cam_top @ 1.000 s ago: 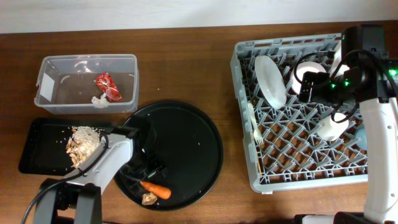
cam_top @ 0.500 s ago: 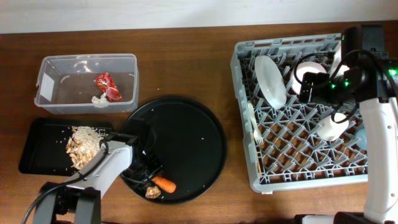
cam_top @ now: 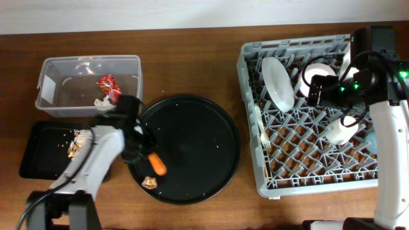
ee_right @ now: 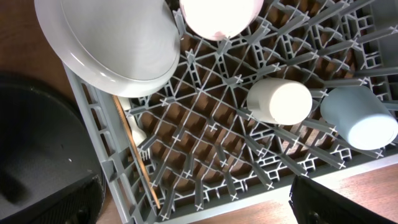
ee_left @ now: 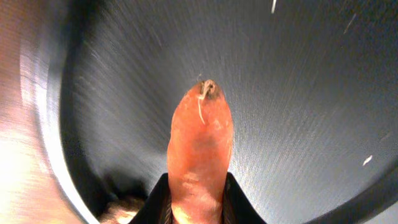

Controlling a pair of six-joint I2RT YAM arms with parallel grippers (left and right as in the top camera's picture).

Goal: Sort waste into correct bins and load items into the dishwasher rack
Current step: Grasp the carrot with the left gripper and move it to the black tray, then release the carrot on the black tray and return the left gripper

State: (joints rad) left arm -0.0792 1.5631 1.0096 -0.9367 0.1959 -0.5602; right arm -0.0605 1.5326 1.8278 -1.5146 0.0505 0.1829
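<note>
Gripping orange carrot (cam_top: 158, 165): L gripper (cam_top: 152, 158) above round blk tray (cam_top: 198, 137).

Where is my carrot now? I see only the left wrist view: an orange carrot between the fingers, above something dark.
Observer: The left gripper holds the carrot over the left part of the round black tray.
Operator: What lies to the left of it?
Observer: The flat black tray, holding pale scraps. The arm covers its right end.
Operator: And farther back?
Observer: The clear tub, with the red wrapper inside, stands beyond that flat tray, farther from the robot.
</note>
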